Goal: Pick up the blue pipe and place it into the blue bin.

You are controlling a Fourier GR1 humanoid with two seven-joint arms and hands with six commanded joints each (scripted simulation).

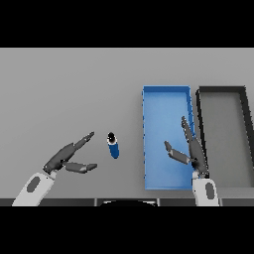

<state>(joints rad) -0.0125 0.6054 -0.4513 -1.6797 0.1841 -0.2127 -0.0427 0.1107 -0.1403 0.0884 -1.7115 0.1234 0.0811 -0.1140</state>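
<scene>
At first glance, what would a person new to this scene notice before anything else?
The blue bin stands out most, right of centre on the grey table, with the right hand open above its right side. A black bin sits beside it, further right. Left of the blue bin lies the small blue pipe, apart from it, and the left hand is open just left of the pipe, not touching it.

You see a blue pipe (114,146) with a black end, a blue bin (166,96), a black bin (222,90), a grey table (64,89).
</scene>
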